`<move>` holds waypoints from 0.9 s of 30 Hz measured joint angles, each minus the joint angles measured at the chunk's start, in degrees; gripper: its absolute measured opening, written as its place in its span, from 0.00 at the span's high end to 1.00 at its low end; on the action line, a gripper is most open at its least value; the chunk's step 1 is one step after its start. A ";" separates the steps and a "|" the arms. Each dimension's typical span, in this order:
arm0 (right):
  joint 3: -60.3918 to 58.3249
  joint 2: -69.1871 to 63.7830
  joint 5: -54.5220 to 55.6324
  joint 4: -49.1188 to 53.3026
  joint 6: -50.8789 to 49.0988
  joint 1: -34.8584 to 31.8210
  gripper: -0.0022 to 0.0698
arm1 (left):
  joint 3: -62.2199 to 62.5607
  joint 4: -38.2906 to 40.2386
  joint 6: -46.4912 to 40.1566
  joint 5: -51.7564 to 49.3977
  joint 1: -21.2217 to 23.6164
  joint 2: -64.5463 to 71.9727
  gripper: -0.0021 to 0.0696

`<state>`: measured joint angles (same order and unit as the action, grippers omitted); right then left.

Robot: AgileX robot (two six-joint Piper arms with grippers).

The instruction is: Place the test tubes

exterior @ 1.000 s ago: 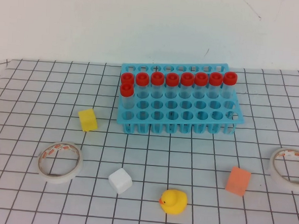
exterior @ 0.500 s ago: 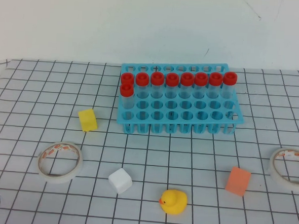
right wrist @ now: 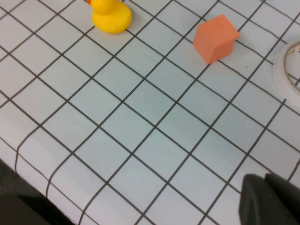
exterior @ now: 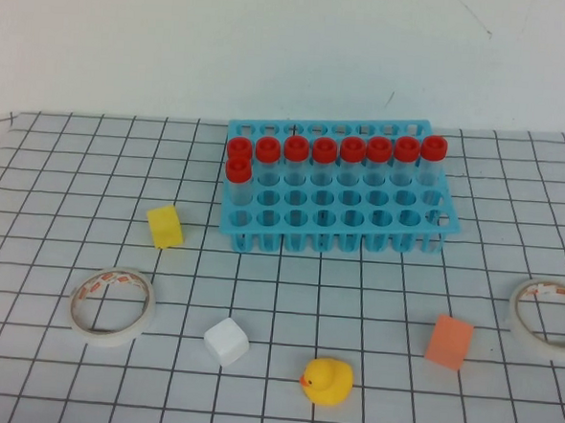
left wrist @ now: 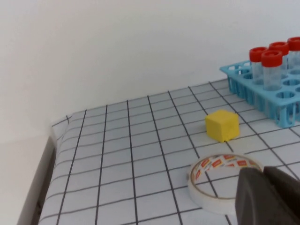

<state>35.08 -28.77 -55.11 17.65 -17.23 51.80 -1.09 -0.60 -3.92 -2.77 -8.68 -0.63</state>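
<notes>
Nine tubes (exterior: 325, 162) stand in the rack (exterior: 339, 236) (eight in a row, one in front). I see left gripper (left wrist: 263, 177) clenched, empty, near tape (left wrist: 216, 165); right gripper (right wrist: 265, 182) clenched, empty, over mat (right wrist: 140, 122).

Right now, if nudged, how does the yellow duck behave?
Yellow duck is rounded: probably rocks or skids, likely light. Smooth skin may slip. Left gripper shut by the left tape roll; right gripper shut, short of the orange block.

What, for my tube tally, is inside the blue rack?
Nine red-capped test tubes stand in the blue rack: eight in a row, one in front at left; their bottoms are hidden. Left gripper, shut, by a tape roll; right gripper, shut, over the gridded table.
</notes>
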 joint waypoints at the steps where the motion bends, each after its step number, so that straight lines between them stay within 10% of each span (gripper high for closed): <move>1: 0.00 0.00 0.00 0.00 0.00 0.00 0.97 | 0.00 0.00 0.00 -0.40 0.38 0.01 0.97; 15: 0.00 0.00 -0.10 0.00 0.00 0.00 0.97 | 0.00 2.56 2.95 -13.59 8.10 -0.16 0.97; 27: 0.00 0.00 -0.10 0.00 0.00 0.00 0.97 | 0.10 2.65 2.95 -14.97 5.99 -0.16 0.97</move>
<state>35.08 -28.77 -55.21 17.65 -17.23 51.80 -0.99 2.05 -0.97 -17.73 -2.69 -0.78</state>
